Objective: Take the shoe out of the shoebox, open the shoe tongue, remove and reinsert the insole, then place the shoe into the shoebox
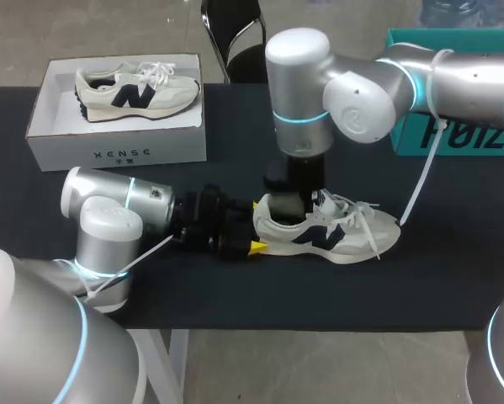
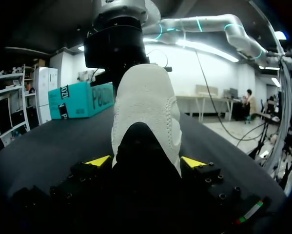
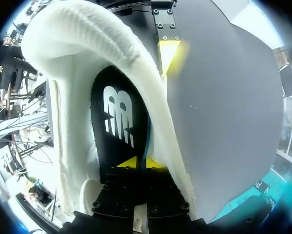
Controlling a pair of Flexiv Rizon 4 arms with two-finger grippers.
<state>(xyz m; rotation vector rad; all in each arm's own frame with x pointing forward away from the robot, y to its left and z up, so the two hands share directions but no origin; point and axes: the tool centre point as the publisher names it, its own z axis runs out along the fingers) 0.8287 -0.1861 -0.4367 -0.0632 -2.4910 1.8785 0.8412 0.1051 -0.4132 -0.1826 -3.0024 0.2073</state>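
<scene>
Behind the shoe, well apart, stand shoebox (second shoe inside) and teal box; left pincer clamps its heel, right pincer pinches the insole, desk edges distant.

The head camera sits high behind the robot and looks down on the table, far enough back to take in the shoebox, the shoe and both arms. The left wrist camera lies low over the table, facing along the left gripper at the shoe's heel from very near (the right arm rises just beyond). The right wrist camera looks straight down past the right gripper into the shoe, close on the insole. All three share the shoe. The right wrist view also catches one yellow fingertip of the left gripper.
</scene>
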